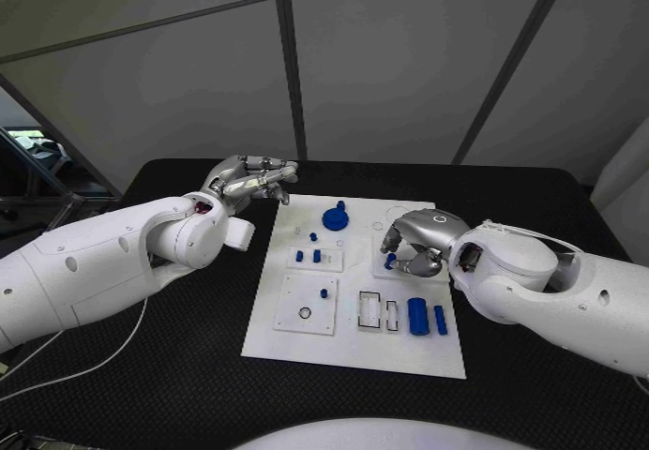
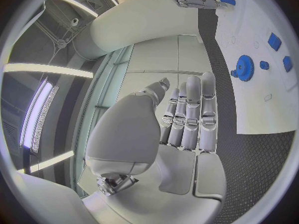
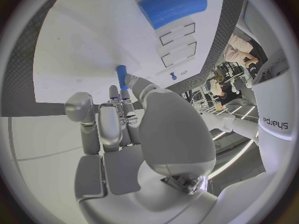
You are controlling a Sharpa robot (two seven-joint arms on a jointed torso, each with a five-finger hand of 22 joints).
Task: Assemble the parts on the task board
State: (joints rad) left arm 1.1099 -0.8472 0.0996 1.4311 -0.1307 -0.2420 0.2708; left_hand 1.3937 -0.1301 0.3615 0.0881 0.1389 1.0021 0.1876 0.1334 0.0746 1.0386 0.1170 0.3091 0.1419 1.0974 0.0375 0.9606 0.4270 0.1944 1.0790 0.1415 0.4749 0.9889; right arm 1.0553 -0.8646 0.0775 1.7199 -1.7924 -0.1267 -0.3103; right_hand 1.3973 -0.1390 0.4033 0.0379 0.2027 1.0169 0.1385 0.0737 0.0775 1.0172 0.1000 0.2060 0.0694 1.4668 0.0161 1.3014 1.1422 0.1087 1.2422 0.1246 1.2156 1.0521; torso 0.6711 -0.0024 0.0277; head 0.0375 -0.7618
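Right hand [image 1: 416,246] is pinching a small blue peg [image 3: 121,76]; seating it under the fingertips is needing a plumb approach to the task board [image 1: 354,347].

I see the white task board [image 1: 354,339] lying flat, a blue gear [image 1: 334,219] lying flat near its far edge, small blue pegs [image 1: 307,253] nearer, and two blue cylinders [image 1: 426,317] lying near its right edge.

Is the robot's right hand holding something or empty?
Holding. The right hand pinches a small blue peg at its fingertips, just above the white task board.
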